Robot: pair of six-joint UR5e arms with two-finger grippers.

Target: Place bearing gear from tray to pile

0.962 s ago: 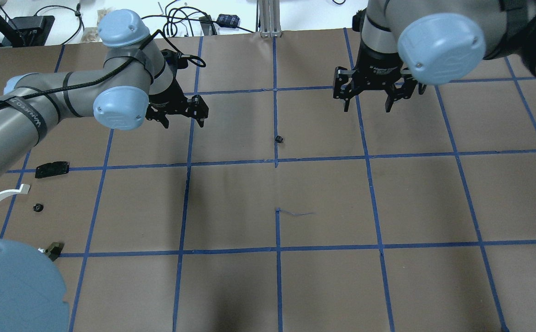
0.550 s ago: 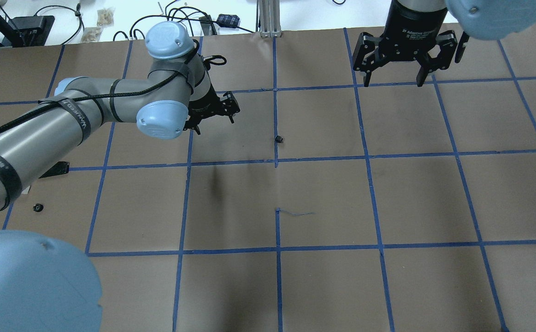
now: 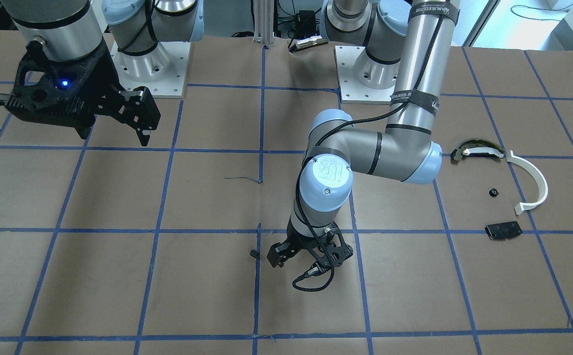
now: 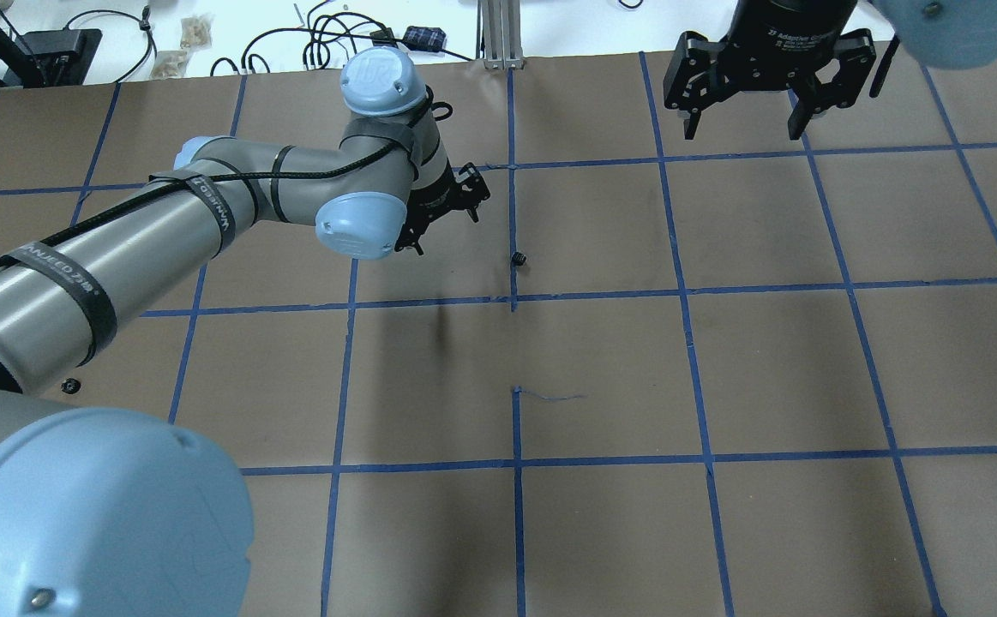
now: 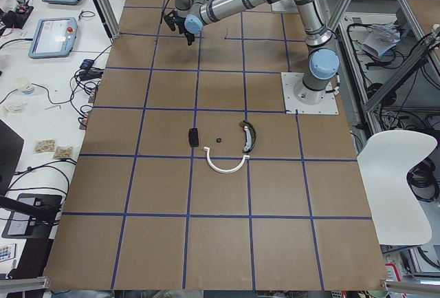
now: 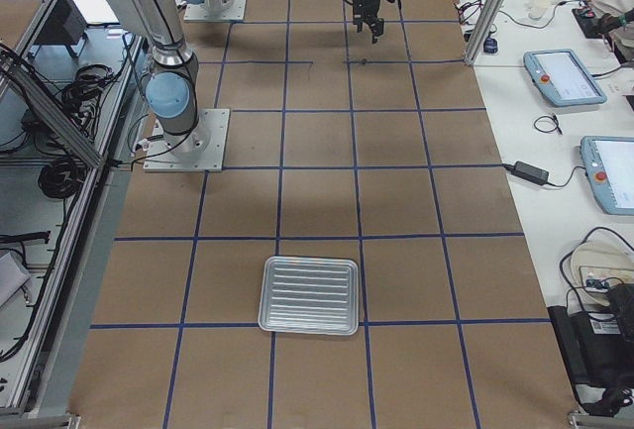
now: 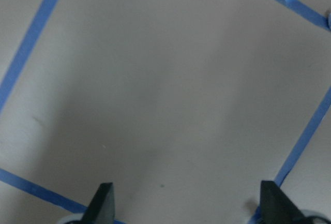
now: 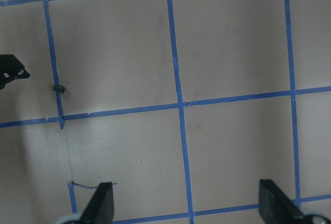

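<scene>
The pile (image 5: 225, 171) lies toward the left end of the table (image 4: 601, 368), about midway between the long edges. It comprises a dark curved piece (image 3: 478, 149), a white arc (image 3: 535, 178), a small black part (image 3: 493, 192) and a black plate (image 3: 503, 230), all close together but apart. The tray (image 6: 308, 262) lies flat near the table's right end, about midway between the long edges. Farther out, midway between the two ends, the gear (image 4: 518, 258) rests on the table beside a blue tape line (image 4: 513, 214), well apart from both tray and pile. The left gripper (image 3: 310, 256) hangs low just beside the gear, on its left-end side; its jaws are spread wide, hold nothing and do not touch the gear. The right gripper (image 4: 742, 124) hangs high over the table's right half, jaws likewise wide and holding nothing.
</scene>
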